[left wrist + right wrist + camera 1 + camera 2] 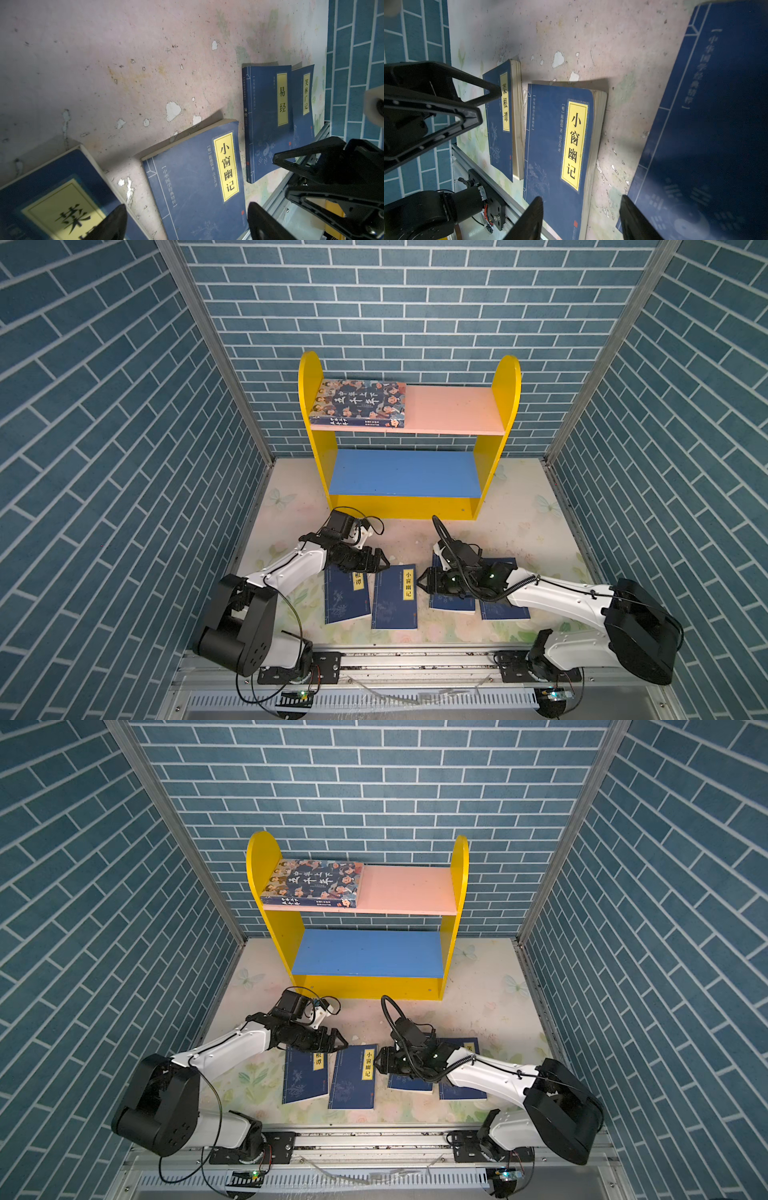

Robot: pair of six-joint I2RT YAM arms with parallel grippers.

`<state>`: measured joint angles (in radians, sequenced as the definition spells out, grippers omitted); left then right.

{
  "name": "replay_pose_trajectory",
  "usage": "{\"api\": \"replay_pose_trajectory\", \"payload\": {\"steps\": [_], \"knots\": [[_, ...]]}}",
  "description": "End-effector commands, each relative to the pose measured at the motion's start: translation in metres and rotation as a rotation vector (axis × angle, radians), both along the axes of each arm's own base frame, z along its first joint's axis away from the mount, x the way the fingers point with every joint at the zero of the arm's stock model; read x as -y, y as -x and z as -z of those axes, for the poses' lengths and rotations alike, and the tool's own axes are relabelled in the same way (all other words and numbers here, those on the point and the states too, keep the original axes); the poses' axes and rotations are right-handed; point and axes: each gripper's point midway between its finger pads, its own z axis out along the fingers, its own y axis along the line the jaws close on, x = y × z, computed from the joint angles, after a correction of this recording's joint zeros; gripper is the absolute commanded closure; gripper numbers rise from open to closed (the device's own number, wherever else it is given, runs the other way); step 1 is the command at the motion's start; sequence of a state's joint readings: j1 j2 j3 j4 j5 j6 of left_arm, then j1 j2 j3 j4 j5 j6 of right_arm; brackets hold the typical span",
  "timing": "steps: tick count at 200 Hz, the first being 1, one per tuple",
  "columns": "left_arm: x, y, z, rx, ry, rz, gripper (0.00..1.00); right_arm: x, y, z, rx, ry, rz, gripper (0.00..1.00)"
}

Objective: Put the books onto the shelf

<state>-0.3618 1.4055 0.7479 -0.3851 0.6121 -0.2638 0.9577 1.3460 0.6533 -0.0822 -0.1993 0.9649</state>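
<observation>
Cartoon-faced paperback (pixel 359 403), flat on pink board (pixel 453 409) of yellow shelf (pixel 309 377): top views only. Four navy yellow-labelled paperbacks (pixel 197 187), worn floral tabletop (pixel 104 62). Left gripper (pixel 187 220), right gripper (pixel 581 212): spread, empty.

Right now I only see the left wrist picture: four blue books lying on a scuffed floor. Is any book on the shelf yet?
Observer: Yes, one. In both top views the cartoon-face book lies flat on the pink upper board of the shelf, at its left end.
Operator: And the level underneath?
Observer: The blue lower board has no book on it.
</observation>
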Motion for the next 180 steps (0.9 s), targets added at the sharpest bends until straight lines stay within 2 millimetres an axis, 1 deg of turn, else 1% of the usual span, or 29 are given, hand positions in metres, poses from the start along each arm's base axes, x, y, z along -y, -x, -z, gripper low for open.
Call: {"api": "replay_pose_trajectory", "payload": {"steps": [1,30,54,85,109,132,145,180], "knots": [[0.001,0.003,0.006,0.019,-0.005,0.025,0.08,-0.005,0.002,0.005,-0.011,-0.010,-0.006,0.40],[0.000,0.007,0.011,0.004,-0.016,0.034,0.08,-0.009,0.000,0.008,-0.012,-0.012,-0.017,0.39],[-0.004,0.012,0.018,-0.011,-0.039,0.029,0.08,-0.022,0.003,0.010,-0.038,-0.042,-0.054,0.39],[-0.006,0.015,0.025,-0.036,-0.056,0.029,0.08,-0.022,0.002,0.020,-0.053,-0.022,-0.054,0.39],[-0.009,0.017,0.029,-0.056,-0.078,0.021,0.08,-0.027,0.002,0.028,-0.068,-0.025,-0.063,0.39],[-0.008,0.019,0.034,-0.063,-0.090,0.028,0.08,-0.033,0.001,0.033,-0.076,-0.033,-0.069,0.41],[-0.006,0.021,0.037,-0.074,-0.097,0.039,0.08,-0.033,0.000,0.035,-0.075,-0.026,-0.067,0.43],[-0.001,0.026,0.045,-0.090,-0.114,0.072,0.08,-0.034,-0.003,0.038,-0.068,-0.016,-0.065,0.53]]}}
